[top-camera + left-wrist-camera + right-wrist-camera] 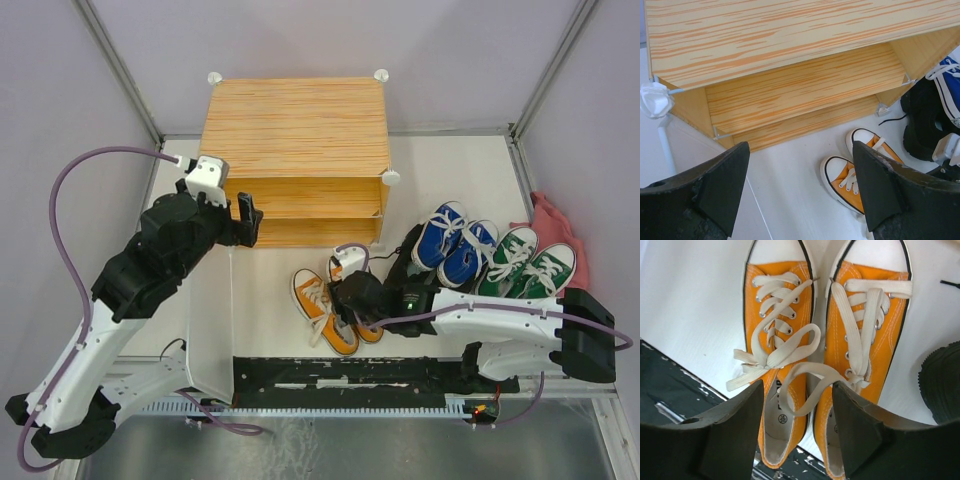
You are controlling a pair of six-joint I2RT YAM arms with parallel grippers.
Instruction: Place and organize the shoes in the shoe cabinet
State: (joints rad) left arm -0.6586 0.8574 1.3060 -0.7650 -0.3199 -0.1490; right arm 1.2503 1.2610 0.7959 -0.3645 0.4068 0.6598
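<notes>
The shoes (462, 255) all stand outside the shoe cabinet (295, 130), on the table (270, 290) before its open front. The right gripper (797, 390) hangs over the heels of the orange sneakers (785, 340), fingers apart on either side, probably to lift both shoes as a pair. The left gripper (800, 150), its fingers apart and holding nothing, faces the shelves beside the open door (210, 320).
</notes>
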